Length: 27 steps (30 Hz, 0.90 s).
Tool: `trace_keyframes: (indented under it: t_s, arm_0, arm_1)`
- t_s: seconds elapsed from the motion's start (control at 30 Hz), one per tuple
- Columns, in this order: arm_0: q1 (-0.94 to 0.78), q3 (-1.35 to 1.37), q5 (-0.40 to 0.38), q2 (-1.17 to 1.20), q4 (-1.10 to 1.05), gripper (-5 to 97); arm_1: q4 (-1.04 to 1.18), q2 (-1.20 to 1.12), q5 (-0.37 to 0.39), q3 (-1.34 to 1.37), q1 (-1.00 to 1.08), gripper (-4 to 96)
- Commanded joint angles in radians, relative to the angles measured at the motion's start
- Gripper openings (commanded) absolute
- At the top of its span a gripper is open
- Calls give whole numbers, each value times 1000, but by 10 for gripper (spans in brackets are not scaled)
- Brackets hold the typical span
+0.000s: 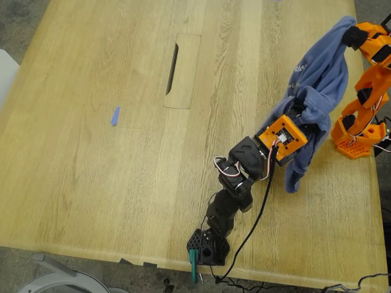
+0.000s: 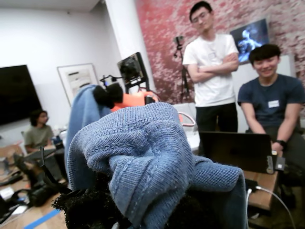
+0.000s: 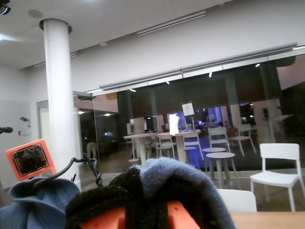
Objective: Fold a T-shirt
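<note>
Both grippers are clamping the T-shirt [image 1: 317, 73], hanging stretched between my first gripper [image 1: 300, 113] and my second gripper [image 1: 353, 35] above the desk [image 1: 91, 152].

Blue scrap [image 1: 115, 116], perhaps tape, on table [image 1: 91, 183]

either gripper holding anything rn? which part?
Both. My first gripper and my second gripper each pinch a bunched fold of the T-shirt, lifted between them; which part cannot be told.

This looks like a shared office or lab. People [image 2: 209, 62] watch near a laptop [image 2: 236, 150] and wall screen [image 2: 16, 93]. White chairs [image 3: 279, 171] and tables [image 3: 157, 138] stand behind a glass wall [image 3: 214, 119].
</note>
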Motion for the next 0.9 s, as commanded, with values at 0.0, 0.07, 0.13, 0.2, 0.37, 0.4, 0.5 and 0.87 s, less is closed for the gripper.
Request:
trace_keyframes:
  t_s: [0.0, 0.07, 0.13, 0.2, 0.37, 0.4, 0.5, 0.87]
  arm_0:
    - [-5, -6, -12, 110, 15, -2]
    - [-9, -23, -17, 114, 58, -2]
    - [-21, -34, -23, 126, 110, -2]
    - [-40, -38, -29, 138, 156, -2]
    - [-95, -51, -75, 150, 284, -2]
    - [-112, -51, -86, 155, 307, -2]
    - [-160, -46, -107, 169, 379, -2]
    - [-319, 94, -124, 256, 468, -2]
  arm_1:
    - [12, 38, 5, 5, 9, -1]
    - [40, 48, 8, 5, 18, -1]
    - [58, 58, 9, 5, 26, -1]
    - [75, 69, 11, 5, 31, -1]
    - [110, 80, 15, 5, 46, -1]
    - [118, 81, 17, 5, 48, -1]
    - [150, 87, 23, 5, 60, -1]
    - [281, 126, 40, 51, 100, -1]
